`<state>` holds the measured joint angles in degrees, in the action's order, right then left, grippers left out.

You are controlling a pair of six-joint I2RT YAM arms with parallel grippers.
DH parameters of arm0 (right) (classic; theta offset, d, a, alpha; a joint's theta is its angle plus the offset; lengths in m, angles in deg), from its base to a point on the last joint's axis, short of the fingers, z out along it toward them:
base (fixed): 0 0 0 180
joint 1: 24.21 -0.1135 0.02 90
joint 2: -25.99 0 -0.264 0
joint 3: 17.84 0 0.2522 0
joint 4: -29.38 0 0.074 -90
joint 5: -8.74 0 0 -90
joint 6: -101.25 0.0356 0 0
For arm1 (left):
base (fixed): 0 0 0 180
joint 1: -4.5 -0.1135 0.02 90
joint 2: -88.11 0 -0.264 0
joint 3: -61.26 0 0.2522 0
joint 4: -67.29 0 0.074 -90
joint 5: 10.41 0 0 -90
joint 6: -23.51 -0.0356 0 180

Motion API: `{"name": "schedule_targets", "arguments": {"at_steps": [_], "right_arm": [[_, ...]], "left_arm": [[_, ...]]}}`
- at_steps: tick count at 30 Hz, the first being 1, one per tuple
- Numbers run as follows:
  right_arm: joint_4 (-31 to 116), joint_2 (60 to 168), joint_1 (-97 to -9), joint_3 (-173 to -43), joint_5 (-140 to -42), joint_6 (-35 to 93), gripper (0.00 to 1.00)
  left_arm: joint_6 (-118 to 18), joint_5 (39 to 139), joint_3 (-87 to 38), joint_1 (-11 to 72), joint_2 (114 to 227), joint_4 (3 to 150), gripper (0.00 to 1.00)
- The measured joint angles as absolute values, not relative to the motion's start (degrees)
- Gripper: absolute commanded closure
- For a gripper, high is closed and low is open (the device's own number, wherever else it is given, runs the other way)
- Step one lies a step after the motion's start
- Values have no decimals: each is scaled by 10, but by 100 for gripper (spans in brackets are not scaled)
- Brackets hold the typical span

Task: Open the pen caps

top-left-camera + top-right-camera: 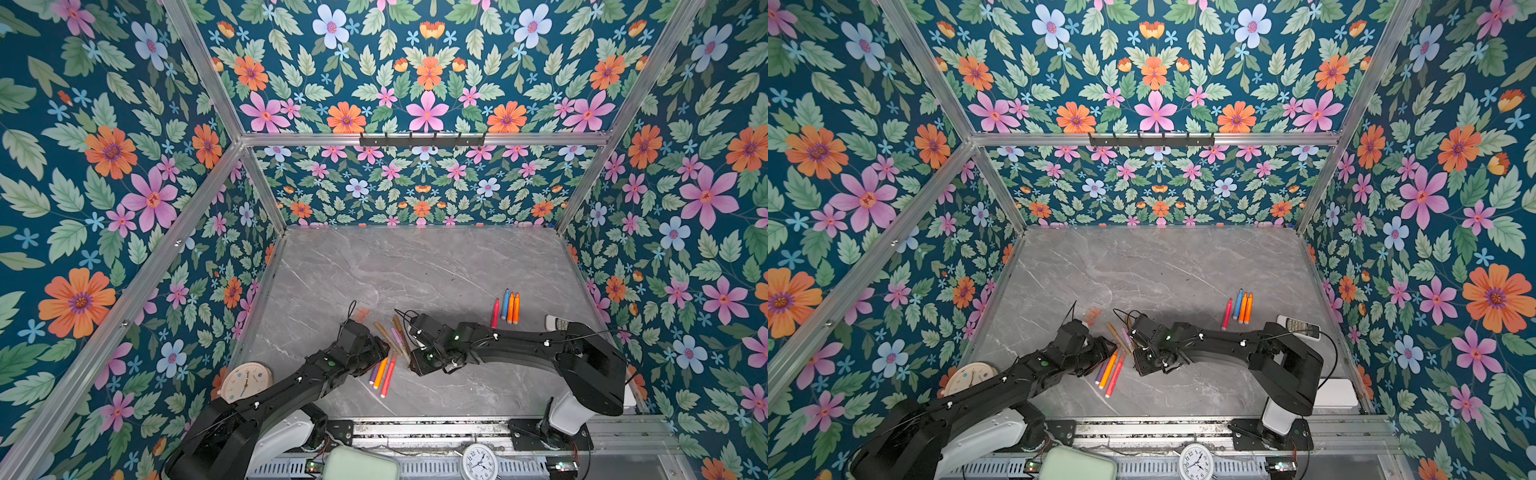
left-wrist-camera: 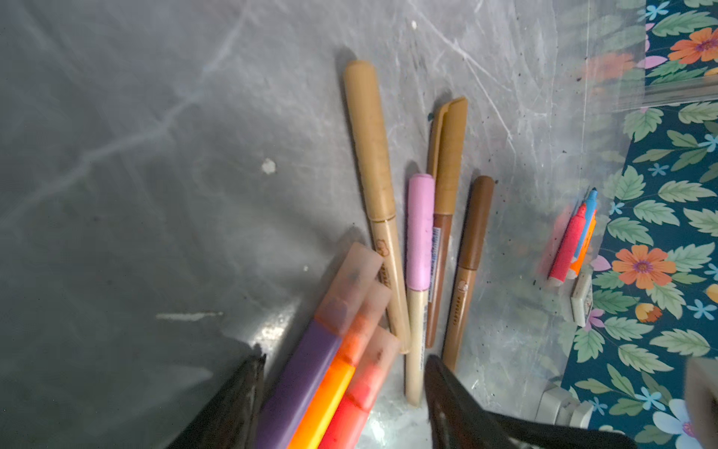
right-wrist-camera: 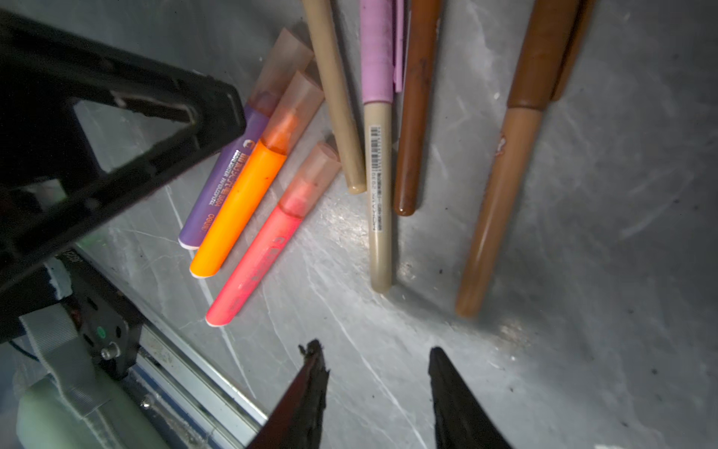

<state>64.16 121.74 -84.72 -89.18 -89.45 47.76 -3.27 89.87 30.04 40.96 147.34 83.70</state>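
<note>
Left pincer (image 2: 345,357) and right pincer (image 3: 373,347) gape over three capped highlighters (image 3: 241,202) and four slim pens (image 3: 379,175) (four other pens (image 1: 509,307) apart).

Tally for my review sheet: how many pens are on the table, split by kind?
Highlighters with translucent caps, in the middle: 3
Slim capped pens beside them: 4
Highlighters in the separate row further right: 4
Total: 11
</note>
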Motion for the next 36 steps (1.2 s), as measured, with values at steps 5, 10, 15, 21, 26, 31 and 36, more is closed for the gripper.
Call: {"name": "schedule_targets", "arguments": {"at_steps": [5,10,15,21,26,31,36], "right_arm": [[615,1235,-867,-894,-926,499,58],[584,1273,-873,-905,-948,534,62],[595,1280,-881,-928,-931,568,63],[642,1262,-906,-940,-873,609,56],[692,1246,-923,-945,-816,643,56],[752,1261,-964,-982,-776,669,56],[794,1289,-995,-1019,-741,701,56]], "left_arm": [[-35,888,324,410,1436,840,32],[-23,890,356,419,1413,807,33],[8,894,380,451,1392,772,33],[39,900,382,494,1374,773,32],[35,899,373,506,1379,781,31],[-19,863,312,507,1370,847,30],[-110,795,196,506,1341,957,30]]}}
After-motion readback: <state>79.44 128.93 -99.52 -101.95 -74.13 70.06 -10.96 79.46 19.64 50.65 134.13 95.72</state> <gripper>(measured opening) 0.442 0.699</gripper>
